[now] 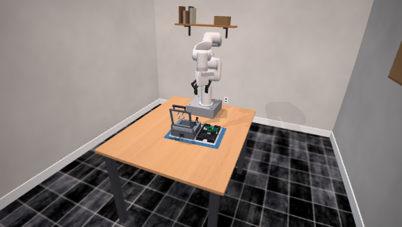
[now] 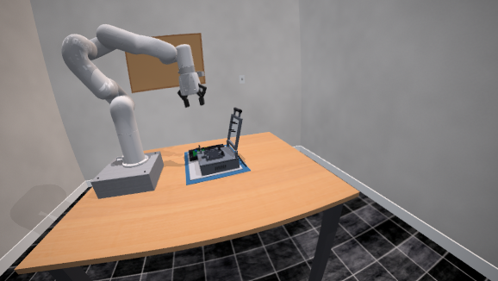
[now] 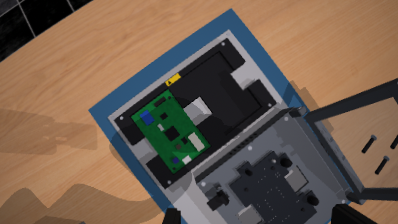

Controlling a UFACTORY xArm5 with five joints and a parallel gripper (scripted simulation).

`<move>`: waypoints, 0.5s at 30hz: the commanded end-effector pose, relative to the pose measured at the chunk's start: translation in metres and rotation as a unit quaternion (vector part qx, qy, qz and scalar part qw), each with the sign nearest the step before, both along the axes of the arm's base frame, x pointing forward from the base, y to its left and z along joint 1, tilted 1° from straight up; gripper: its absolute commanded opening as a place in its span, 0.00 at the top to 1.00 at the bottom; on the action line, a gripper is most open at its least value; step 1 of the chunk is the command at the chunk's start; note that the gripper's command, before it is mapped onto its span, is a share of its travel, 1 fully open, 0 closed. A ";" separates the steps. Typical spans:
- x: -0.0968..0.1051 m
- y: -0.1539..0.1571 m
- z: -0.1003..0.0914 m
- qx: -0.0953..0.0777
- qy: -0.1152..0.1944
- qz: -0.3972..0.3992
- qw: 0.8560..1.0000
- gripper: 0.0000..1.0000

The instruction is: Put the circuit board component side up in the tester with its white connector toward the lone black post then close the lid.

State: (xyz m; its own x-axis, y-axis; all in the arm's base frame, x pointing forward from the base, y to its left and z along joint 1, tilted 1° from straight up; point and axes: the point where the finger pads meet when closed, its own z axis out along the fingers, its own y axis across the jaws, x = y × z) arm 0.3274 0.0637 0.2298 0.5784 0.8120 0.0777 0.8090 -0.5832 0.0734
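Tool: open wide, empty, raised high above the desk. Circuit board: flat in the black tray, far below tool, beside the tester; lid upright.
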 end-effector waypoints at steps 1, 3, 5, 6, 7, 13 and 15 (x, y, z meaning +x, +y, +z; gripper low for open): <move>-0.001 0.021 0.002 -0.008 0.011 0.082 0.997 0.00; -0.001 0.026 0.003 -0.009 0.014 0.102 0.995 0.00; -0.003 0.033 0.003 -0.012 0.018 0.133 0.991 0.00; -0.003 0.038 0.003 -0.013 0.020 0.150 0.988 0.00; -0.004 0.042 0.003 -0.015 0.023 0.166 0.986 0.00; -0.010 0.067 0.004 -0.022 0.036 0.264 0.964 0.00; -0.012 0.074 0.004 -0.024 0.040 0.295 0.954 0.00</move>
State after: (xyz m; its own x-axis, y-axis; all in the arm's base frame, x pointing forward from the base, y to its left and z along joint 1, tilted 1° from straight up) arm 0.3181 0.1216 0.2323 0.1510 0.9884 0.0171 0.9880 -0.1515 0.0301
